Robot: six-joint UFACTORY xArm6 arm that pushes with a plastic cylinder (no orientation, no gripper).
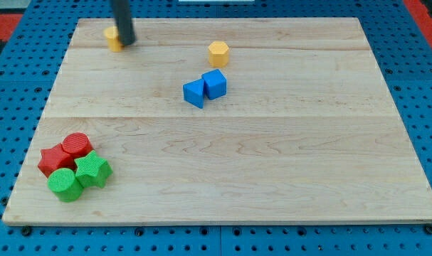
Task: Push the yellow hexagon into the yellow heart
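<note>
The yellow hexagon (pixel 218 53) sits near the view's top, right of centre-left. The yellow heart (pixel 113 39) lies at the view's top left, partly hidden behind my rod. My tip (pixel 125 43) rests right against the heart's right side. The hexagon is well to the right of the tip and the heart, apart from both.
Two blue blocks (pixel 205 87) touch each other just below the hexagon. A cluster at the view's bottom left holds a red cylinder (pixel 77 144), a red block (pixel 53 160), a green star (pixel 93 169) and a green cylinder (pixel 64 183). The wooden board (pixel 272 163) lies on a blue pegboard.
</note>
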